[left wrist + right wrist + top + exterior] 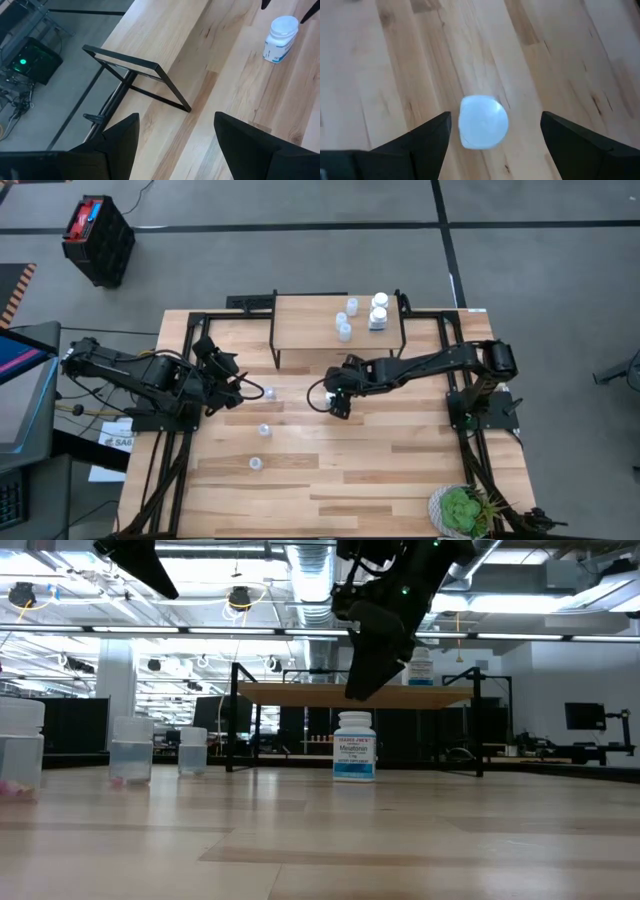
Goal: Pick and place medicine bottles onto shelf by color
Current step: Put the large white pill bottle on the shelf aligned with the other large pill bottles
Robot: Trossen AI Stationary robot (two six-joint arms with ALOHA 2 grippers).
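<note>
The right gripper (492, 132) hangs wide open and empty directly above a white medicine bottle (354, 745) standing near the table's middle, just in front of the shelf (338, 322). The left gripper (175, 135), also open and empty, waits near the table's left edge. A skewed descent could strike the cap and topple the bottle. 2 bottles (345, 317) and 3 clear cups occupy the shelf. The pale wood tabletop (400, 470) faces a workshop with exposed ceiling ducts.

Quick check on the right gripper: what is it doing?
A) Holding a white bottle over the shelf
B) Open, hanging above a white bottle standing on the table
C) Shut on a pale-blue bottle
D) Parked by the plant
B: the right gripper is open, with the white bottle's cap showing between its fingers, and the bottle stands on the table.
</note>
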